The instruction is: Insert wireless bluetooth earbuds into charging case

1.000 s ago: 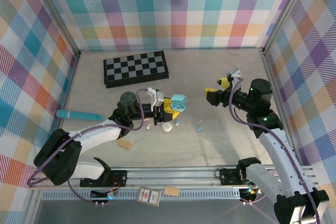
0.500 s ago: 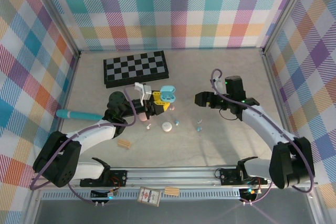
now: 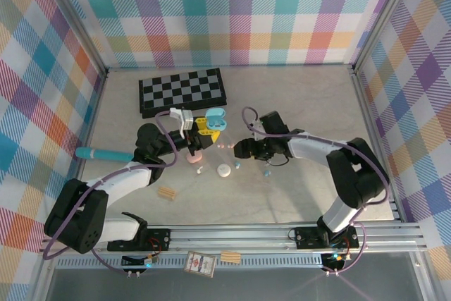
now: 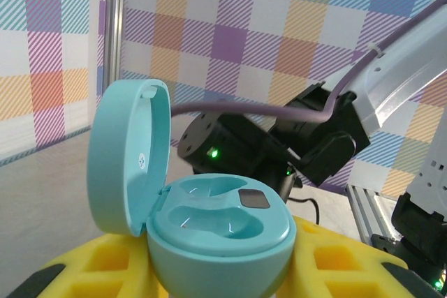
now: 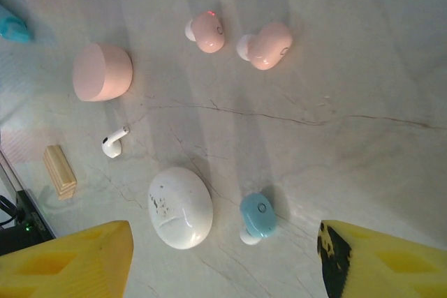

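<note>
Overhead view of a pale table (image 3: 296,103) walled with colourful plaid panels, two robot arms reaching in from the near edge. Closest to the arms' bases lies a small tan wooden block (image 3: 167,193). Just beyond it, a closed white case (image 3: 224,170) rests on the table with a white earbud (image 3: 201,170) on its left. A light blue earbud (image 3: 237,165) sits close beside the case on its right, and a second light blue earbud (image 3: 267,172) is farther right. A closed pink case (image 3: 195,158) sits a little farther back. The right gripper (image 3: 243,149) hangs above the light blue earbud. In its wrist view its yellow fingers (image 5: 77,256) stand wide apart with nothing between them. Two pink earbuds (image 3: 226,144) lie side by side just beyond. The left gripper (image 3: 204,125) is raised off the table and clamped on a teal charging case (image 4: 220,232). The case's lid (image 4: 129,162) is swung up and both moulded wells are bare. A teal cylinder (image 3: 106,154) lies at far left. A folded chessboard (image 3: 183,91) sits near the back wall.
</note>
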Action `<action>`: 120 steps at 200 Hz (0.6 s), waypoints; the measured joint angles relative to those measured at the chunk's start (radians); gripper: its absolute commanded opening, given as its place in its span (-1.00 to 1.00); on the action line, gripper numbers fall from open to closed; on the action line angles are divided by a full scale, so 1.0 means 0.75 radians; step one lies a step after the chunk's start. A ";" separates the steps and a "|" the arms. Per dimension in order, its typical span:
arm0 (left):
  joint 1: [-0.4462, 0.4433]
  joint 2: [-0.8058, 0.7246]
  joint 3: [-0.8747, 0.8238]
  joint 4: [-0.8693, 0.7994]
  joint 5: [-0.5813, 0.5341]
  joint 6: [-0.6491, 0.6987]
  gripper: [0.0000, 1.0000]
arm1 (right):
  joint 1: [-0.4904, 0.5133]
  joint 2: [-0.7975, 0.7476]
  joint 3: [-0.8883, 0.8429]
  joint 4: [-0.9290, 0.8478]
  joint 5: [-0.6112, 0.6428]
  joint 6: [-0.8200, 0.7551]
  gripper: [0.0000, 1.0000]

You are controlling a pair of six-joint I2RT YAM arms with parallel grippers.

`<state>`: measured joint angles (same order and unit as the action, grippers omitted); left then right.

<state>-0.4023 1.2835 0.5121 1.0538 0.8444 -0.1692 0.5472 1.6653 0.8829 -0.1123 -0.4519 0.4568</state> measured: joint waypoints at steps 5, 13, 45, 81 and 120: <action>0.000 -0.004 -0.001 0.000 0.000 0.000 -0.30 | 0.007 0.013 0.006 0.000 -0.001 0.001 0.37; 0.000 -0.009 -0.002 0.000 0.000 0.000 -0.30 | 0.015 0.031 0.015 0.002 -0.002 0.001 0.35; 0.007 -0.018 -0.012 0.003 0.000 0.000 -0.29 | 0.031 0.105 0.061 0.014 -0.002 0.005 0.22; 0.009 -0.021 -0.018 0.005 0.000 0.000 -0.30 | 0.043 0.152 0.081 0.027 -0.002 0.006 0.14; 0.009 -0.023 -0.019 0.005 0.001 0.000 -0.30 | 0.065 0.187 0.082 0.029 -0.001 0.005 0.10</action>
<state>-0.3954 1.2663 0.4980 1.0573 0.8448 -0.1692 0.5961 1.8053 0.9447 -0.0906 -0.4526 0.4606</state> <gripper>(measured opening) 0.354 0.551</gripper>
